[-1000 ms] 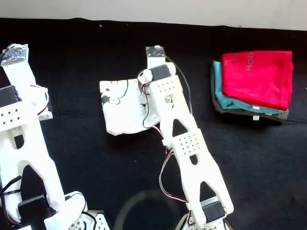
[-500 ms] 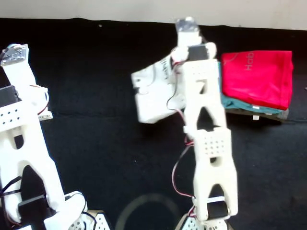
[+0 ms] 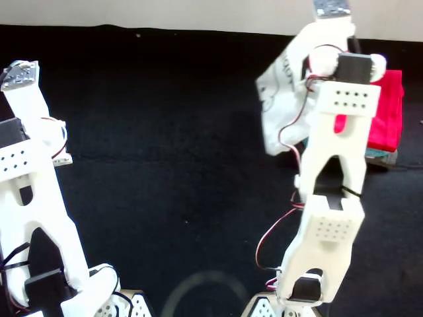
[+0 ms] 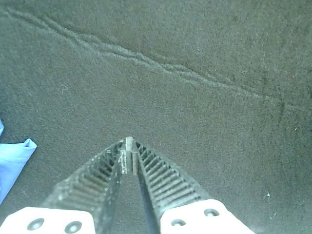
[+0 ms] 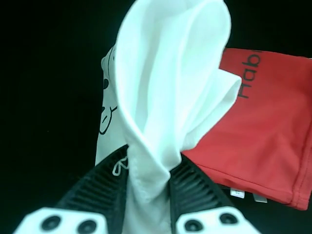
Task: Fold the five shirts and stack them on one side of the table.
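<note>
right gripper (image 5: pixel 148 192) clamped on a fold of the white shirt (image 5: pixel 168 92). the shirt is held up off the table, bunched, overlapping the left side of the red shirt (image 5: pixel 265 126). red one sits on top of the pile (image 3: pixel 383 154) at the table's right side. left gripper (image 4: pixel 129 158) closed on nothing, tips touching, over black table cloth (image 4: pixel 195 58). blue cloth corner (image 4: pixel 14 156) nearby.

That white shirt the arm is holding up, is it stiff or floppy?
Probably very floppy: the white shirt droops in soft folds from the right gripper, which pinches just one bunched edge. It seems light, since that small pinch carries it. Set on the red shirt, it may well slump unevenly.
</note>
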